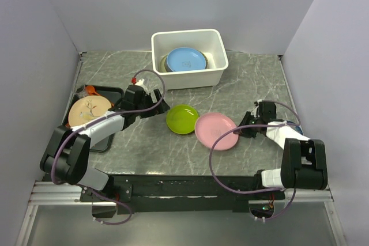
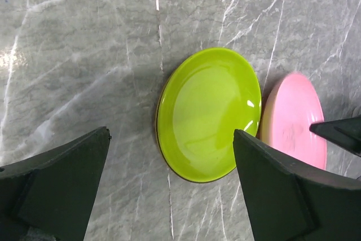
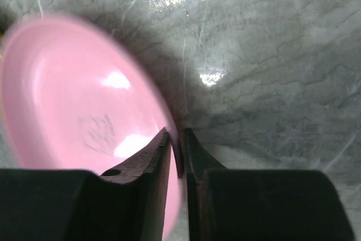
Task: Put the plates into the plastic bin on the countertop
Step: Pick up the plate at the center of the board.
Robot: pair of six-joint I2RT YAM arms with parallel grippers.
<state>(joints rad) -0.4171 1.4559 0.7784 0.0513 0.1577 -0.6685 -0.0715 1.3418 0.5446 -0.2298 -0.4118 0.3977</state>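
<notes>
On the dark grey marble-look desk (image 1: 253, 79), the white rectangular plastic bin (image 1: 187, 78) is sitting at the far edge, a round blue plate (image 1: 185, 59) inside. The round pink plate (image 1: 214, 131) is lying near the front, the bin beyond it and to the left; the right pincer (image 3: 176, 139) is clamping its right-hand rim. The left pincer (image 1: 160, 108), jaws spread wide, is hovering just to the left of the neighbouring round lime green plate (image 1: 182, 119).

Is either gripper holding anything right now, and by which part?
The right gripper pinches the pink plate by its rim. The left gripper is open, holding nothing.
</notes>
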